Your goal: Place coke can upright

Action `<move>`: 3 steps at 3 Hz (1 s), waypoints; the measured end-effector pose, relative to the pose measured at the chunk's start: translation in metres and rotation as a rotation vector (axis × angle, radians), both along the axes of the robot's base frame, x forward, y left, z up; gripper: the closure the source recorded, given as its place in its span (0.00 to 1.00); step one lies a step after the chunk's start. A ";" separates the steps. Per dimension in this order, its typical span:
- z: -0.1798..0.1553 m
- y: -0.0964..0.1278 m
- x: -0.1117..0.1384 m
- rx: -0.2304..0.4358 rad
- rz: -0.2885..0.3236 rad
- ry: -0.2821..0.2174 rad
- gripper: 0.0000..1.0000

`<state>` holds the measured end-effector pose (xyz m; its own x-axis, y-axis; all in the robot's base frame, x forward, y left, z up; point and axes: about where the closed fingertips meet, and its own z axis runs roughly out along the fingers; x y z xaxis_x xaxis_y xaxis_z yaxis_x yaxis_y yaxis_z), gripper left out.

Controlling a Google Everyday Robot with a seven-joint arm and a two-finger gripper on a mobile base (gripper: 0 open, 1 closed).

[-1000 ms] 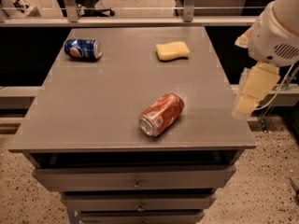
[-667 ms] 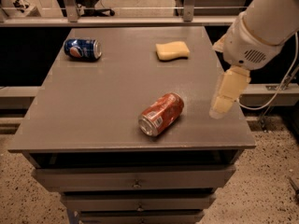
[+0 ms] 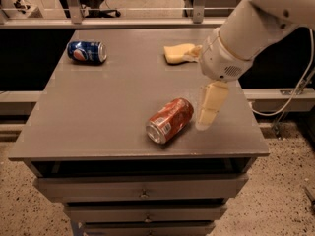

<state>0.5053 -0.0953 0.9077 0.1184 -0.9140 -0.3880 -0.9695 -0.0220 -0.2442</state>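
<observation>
The coke can (image 3: 170, 120), red-orange with white script, lies on its side on the grey table (image 3: 113, 97), near the front edge. Its silver top faces the front left. My gripper (image 3: 206, 116) hangs from the white arm just to the right of the can, a little above the table, close to the can but apart from it.
A blue Pepsi can (image 3: 87, 52) lies on its side at the back left. A yellow sponge (image 3: 179, 53) lies at the back, partly behind my arm. The table's front edge has drawers below. A rail and a black drop run behind and beside the table.
My arm and gripper have moved left over the table from beyond its right edge, coming close to the coke can. The cans and the sponge have not moved.
</observation>
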 end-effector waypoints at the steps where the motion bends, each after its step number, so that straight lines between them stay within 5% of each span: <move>1: -0.015 0.027 -0.002 0.005 0.163 -0.020 0.00; 2: -0.035 0.046 -0.004 -0.037 0.274 -0.031 0.00; 3: -0.060 0.049 -0.002 -0.105 0.323 -0.028 0.00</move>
<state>0.5034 -0.0468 0.8480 0.4175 -0.8624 -0.2864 -0.9013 -0.3529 -0.2510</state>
